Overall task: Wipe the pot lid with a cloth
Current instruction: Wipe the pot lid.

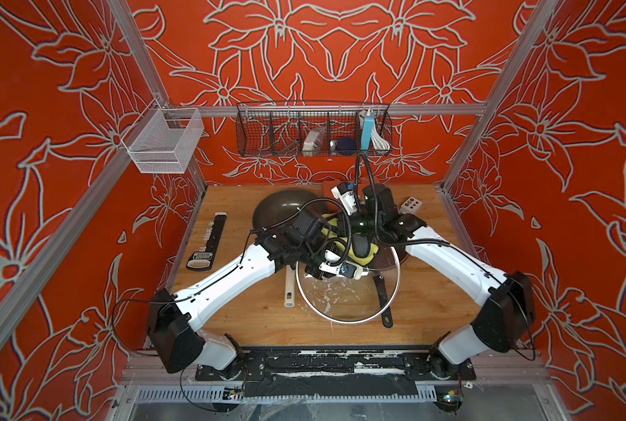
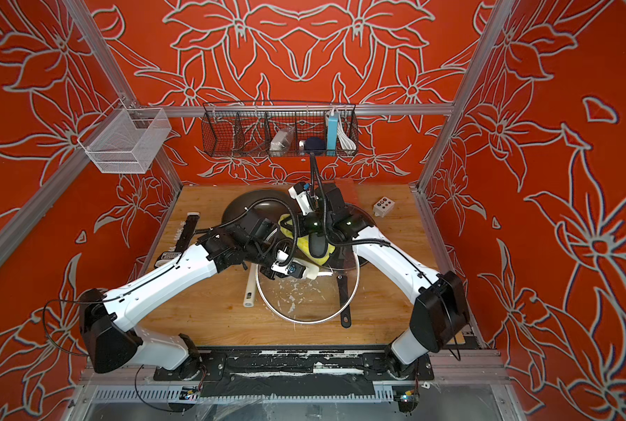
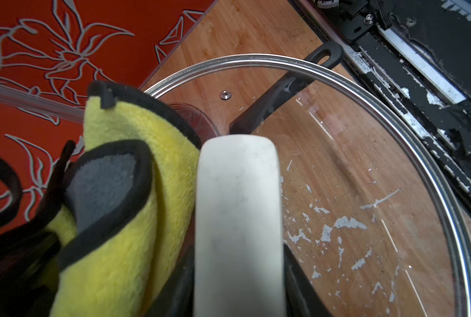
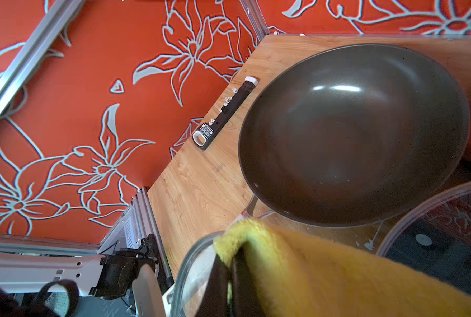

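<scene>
**Cloth held at the pan-side edge of a raised lid**

In both top views the glass pot lid (image 1: 348, 297) is held up above the bench (image 1: 249, 320) just beside the dark pan (image 1: 278, 207), on the side nearer the arm bases. White worn marks on the bench show through the glass. The left tool (image 1: 355, 272) reaches over the lid's pan-side edge. The right tool (image 1: 360, 251) hangs just next to it, with the yellow cloth (image 1: 372, 250) bunched between the pan and the lid's middle. The arms likely cross this way so that one can steady the lid while the other wipes.

From the left wrist, the lid's white handle stands over the glass. The left tool grips the lid by it, with a black finger showing on each side. The cloth (image 3: 135, 129) hangs folded just beside the handle, its grey backing showing. The white marks are on the bench beneath the lid, clear of the cloth.

From the right wrist, the right tool (image 4: 230, 263) is closed tight on a fold of the cloth, with the pan (image 4: 352, 131) just beyond. Pinching a fold leaves a loose flap to drag across the glass. I judge that most of the lid is yet to be wiped.
</scene>
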You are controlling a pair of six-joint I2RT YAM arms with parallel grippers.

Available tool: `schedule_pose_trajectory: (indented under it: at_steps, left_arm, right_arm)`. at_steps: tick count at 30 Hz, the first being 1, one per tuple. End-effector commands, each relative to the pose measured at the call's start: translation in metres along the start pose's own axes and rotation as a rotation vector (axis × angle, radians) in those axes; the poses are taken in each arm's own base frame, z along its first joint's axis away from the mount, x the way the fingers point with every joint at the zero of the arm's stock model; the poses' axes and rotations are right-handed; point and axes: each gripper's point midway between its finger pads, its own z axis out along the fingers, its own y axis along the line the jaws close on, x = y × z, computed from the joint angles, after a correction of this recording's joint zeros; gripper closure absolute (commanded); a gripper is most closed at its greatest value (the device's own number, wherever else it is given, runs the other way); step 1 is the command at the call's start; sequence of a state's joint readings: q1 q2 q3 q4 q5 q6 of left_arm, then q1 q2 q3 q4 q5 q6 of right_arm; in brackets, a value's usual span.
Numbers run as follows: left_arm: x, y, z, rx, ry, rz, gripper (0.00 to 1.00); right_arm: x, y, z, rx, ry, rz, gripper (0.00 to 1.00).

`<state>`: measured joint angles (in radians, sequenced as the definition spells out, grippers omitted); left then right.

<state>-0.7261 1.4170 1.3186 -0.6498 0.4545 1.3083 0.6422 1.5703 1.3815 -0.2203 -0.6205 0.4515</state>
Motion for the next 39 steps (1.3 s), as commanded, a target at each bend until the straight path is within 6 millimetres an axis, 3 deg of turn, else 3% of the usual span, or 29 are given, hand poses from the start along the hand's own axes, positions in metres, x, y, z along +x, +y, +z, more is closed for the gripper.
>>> schedule_pose_trajectory:
  at_steps: [1,10,19,24,39]
  left_arm:
    - [-0.063,0.056,-0.041,-0.232,-0.195,0.182,1.0]
    - [-0.067,0.061,-0.04,-0.255,-0.226,0.171,1.0]
    - [-0.06,0.062,-0.047,-0.282,-0.215,0.121,1.0]
    - [-0.053,0.062,-0.057,-0.302,-0.21,0.093,1.0]
    - [-0.047,0.06,-0.073,-0.334,-0.212,0.078,1.0]
  right_arm:
    - [-0.01,0.011,0.01,-0.048,-0.011,-0.015,1.0]
    - [-0.014,0.019,0.023,-0.125,-0.001,-0.002,1.0]
    - [-0.005,0.016,0.01,-0.074,0.019,-0.04,1.0]
    - [0.005,0.01,-0.01,-0.014,0.024,-0.053,1.0]
    - [0.045,-0.02,-0.099,0.16,-0.008,-0.015,1.0]
